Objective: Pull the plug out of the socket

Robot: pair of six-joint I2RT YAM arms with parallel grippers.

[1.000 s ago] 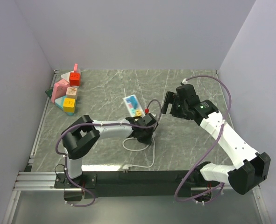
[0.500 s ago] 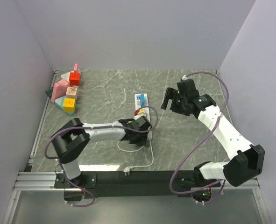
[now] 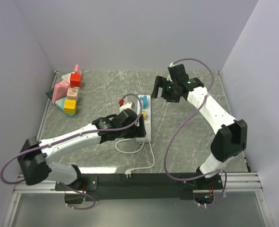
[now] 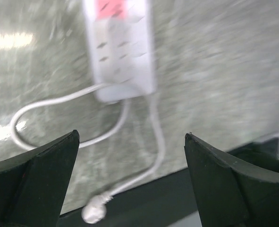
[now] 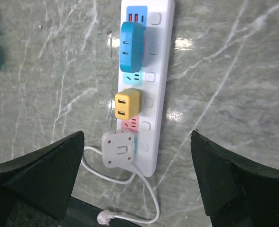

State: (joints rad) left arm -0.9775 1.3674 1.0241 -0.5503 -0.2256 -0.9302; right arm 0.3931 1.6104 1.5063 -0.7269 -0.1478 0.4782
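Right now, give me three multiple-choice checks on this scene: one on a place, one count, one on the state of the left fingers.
1. Where are the toy blocks?
A. far left corner of the table
B. far right corner
C. beside the right arm's base

2. How many plugs sit in the power strip?
A. one
B. three
C. five

3. The left fingers are:
A. open, nothing between them
B. shut on a cord
C. shut on a block

Answers:
1 A: the top view shows them against the far left wall.
2 B: the right wrist view shows a blue plug, a yellow plug and a grey plug.
3 A: the left wrist view shows a wide empty gap.
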